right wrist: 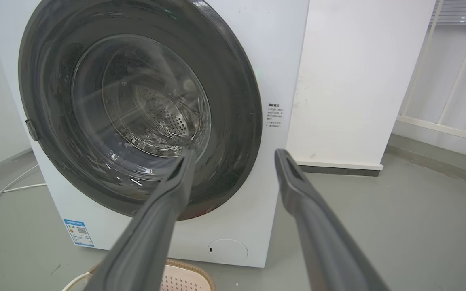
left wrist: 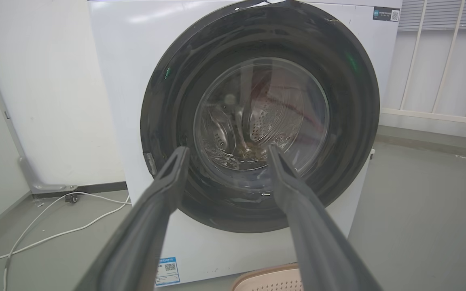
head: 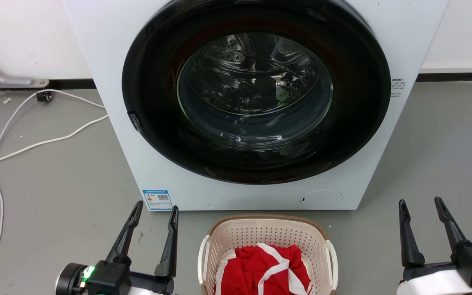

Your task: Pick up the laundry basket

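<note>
Washing machine (head: 113, 123): white front-loader standing on the grey floor (head: 55, 184), back to the wall. Its round dark door (head: 256, 94) is closed, with a perforated steel drum behind the glass. Reflections cover the glass, so I cannot tell whether anything lies in the drum.

Laundry basket (head: 260, 217): cream, with perforated walls, a brown woven-look rim and a white handle on each side. It sits on the floor just in front of the machine, below the door, between my two grippers and apart from both. Its near end is cut off by the bottom edge of the head view. Inside is a crumpled red garment (head: 260, 266) with white stripes, heaped toward the near end. The inside of the far wall is bare.

Left gripper (head: 157, 206): fingers spread wide with bare floor between them, near the basket's left side.

Right gripper (head: 420, 200): fingers equally wide, farther from the basket.

White cable (head: 35, 144): trails across the floor left of the machine.

Blue label (head: 157, 199): at the machine's lower left corner.
</note>
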